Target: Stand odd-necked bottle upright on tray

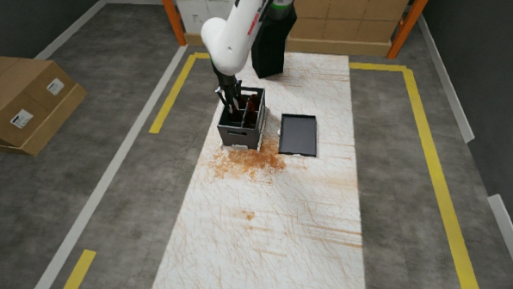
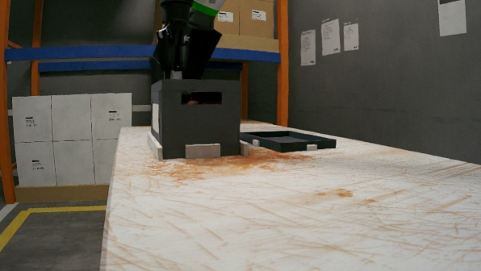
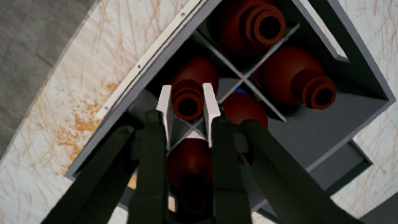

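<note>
Dark red glass-like bottle (image 3: 188,104), neck up, stands between the pincer's (image 1: 232,105) (image 2: 176,74) (image 3: 189,100) pale pads, inside the dark grey divided plastic crate (image 1: 240,137) (image 2: 200,125) (image 3: 343,131). The pincer is partly spread, its grip unclear; it should close evenly, centred, before lifting straight up.

Bench (image 1: 275,254) (image 2: 303,218): rust-brown stains (image 1: 250,161) (image 2: 194,165) seen between its left and right edges; scratches noted. Black pedestal (image 1: 268,49) seen at its far edge. Cartons (image 1: 349,19) (image 2: 73,139) stacked beyond that edge, between orange posts (image 1: 174,21) (image 2: 282,60). Labelled box (image 1: 34,99) seen well off the left edge. Yellow lines (image 1: 435,172) (image 2: 64,209) marked on the floor (image 1: 396,206) (image 2: 60,238) alongside. Papers (image 2: 331,37) fixed to the wall (image 2: 383,89) past the right edge.
</note>
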Controlling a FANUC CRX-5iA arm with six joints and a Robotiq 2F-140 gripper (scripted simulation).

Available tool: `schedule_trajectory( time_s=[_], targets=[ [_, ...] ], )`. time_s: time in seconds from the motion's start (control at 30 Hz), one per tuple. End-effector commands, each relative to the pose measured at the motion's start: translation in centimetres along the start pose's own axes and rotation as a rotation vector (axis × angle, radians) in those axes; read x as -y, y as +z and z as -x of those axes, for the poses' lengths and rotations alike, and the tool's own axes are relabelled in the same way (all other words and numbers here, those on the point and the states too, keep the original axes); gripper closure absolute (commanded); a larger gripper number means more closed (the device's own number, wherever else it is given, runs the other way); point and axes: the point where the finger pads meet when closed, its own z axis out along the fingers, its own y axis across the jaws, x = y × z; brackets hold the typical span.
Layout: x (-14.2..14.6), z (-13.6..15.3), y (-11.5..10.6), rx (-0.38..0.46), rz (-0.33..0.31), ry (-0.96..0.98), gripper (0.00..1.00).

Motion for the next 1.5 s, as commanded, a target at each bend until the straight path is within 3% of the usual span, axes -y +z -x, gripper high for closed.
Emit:
schedule_trajectory(
  time_s=[0.0, 1.33, 1.37, 1.47],
  targets=[
    [0.05, 0.01, -0.04, 0.000, -0.001, 0.000, 0.90],
    [0.05, 0.01, -0.04, 0.000, -0.001, 0.000, 0.90],
    [0.05, 0.01, -0.04, 0.000, -0.001, 0.000, 0.56],
    [0.05, 0.01, -0.04, 0.000, -0.001, 0.000, 0.56]
  ],
)
